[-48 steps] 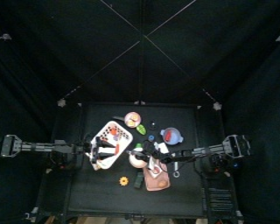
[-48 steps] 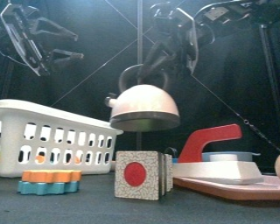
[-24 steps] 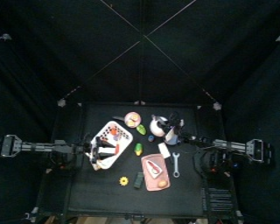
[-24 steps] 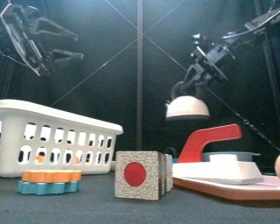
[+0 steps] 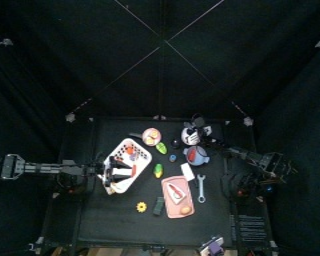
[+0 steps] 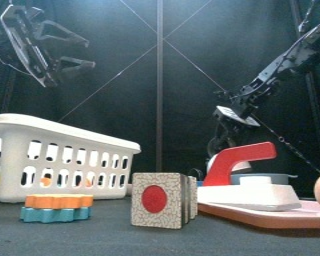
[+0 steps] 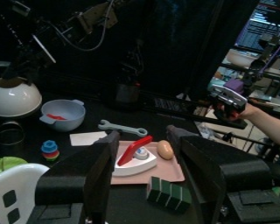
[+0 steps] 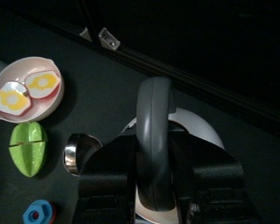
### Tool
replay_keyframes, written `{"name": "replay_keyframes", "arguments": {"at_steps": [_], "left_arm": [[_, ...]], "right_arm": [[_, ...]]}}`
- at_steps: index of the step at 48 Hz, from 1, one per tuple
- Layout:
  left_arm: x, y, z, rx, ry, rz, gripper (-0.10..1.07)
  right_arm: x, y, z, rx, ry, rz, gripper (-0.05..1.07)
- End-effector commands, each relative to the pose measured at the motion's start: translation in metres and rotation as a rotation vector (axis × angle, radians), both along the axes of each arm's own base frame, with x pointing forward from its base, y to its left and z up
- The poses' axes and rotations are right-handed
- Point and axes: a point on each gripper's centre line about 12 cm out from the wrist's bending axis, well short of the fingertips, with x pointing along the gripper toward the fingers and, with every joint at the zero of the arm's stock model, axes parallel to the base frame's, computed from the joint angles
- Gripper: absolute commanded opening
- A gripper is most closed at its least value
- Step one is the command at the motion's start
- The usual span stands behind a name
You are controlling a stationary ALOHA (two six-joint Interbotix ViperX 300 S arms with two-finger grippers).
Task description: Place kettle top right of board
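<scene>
Now the right gripper point(image 8: 154, 179), jaws clamped on the kettle's point(image 5: 192, 133) handle, has swung it from mid-table to the far side, beyond the board's point(image 5: 182, 199) right corner; lowering remains; left gripper point(image 7: 143, 166) idles, jaws wide.

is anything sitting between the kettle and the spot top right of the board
Yes, the blue bowl. The right claw holds the kettle by its handle over the far side of the table, beyond the blue bowl, which lies just past the board.
</scene>
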Motion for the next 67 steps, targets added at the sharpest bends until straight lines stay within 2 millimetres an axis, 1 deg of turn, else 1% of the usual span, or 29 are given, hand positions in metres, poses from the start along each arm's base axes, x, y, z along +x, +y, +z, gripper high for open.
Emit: {"name": "replay_keyframes", "arguments": {"at_steps": [1, 8, 14, 22, 26, 33, 45, 52, 56, 60, 67], "left_arm": [[0.001, 0.001, 0.004, 0.0, -0.014, 0.004, 0.86], [0.001, 0.001, 0.004, 0.002, -0.014, 0.003, 0.86], [0.001, 0.001, 0.004, 0.002, -0.014, 0.003, 0.86], [0.002, 0.001, 0.004, 0.002, -0.014, 0.002, 0.86], [0.001, 0.001, 0.004, 0.002, -0.014, 0.003, 0.86], [0.001, 0.001, 0.004, 0.001, -0.012, 0.003, 0.86], [0.001, 0.001, 0.004, 0.001, -0.012, 0.002, 0.86], [0.001, 0.001, 0.004, 0.0, -0.014, 0.003, 0.86], [0.001, 0.001, 0.004, 0.0, -0.014, 0.006, 0.86], [0.002, 0.001, 0.005, 0.002, -0.015, 0.005, 0.86], [0.002, 0.001, 0.005, 0.001, -0.016, 0.006, 0.86]], "right_arm": [[0.005, -0.005, 0.005, -0.008, -0.015, -0.002, 0.58], [0.007, -0.005, -0.004, 0.006, 0.006, 0.005, 0.58], [0.009, -0.004, -0.004, 0.002, 0.009, 0.012, 0.61], [0.008, -0.004, -0.001, 0.001, 0.002, 0.009, 0.72], [0.009, 0.0, 0.001, 0.0, -0.003, 0.014, 0.78], [0.011, 0.006, 0.011, -0.017, -0.019, 0.017, 0.83], [0.006, 0.016, 0.033, -0.079, -0.019, -0.019, 0.83], [0.009, 0.024, 0.042, -0.093, -0.036, -0.009, 0.83], [0.017, 0.03, 0.052, -0.104, -0.07, 0.022, 0.83], [0.031, 0.036, 0.06, -0.112, -0.099, 0.075, 0.83], [0.056, 0.041, 0.068, -0.094, -0.154, 0.138, 0.83]]}}
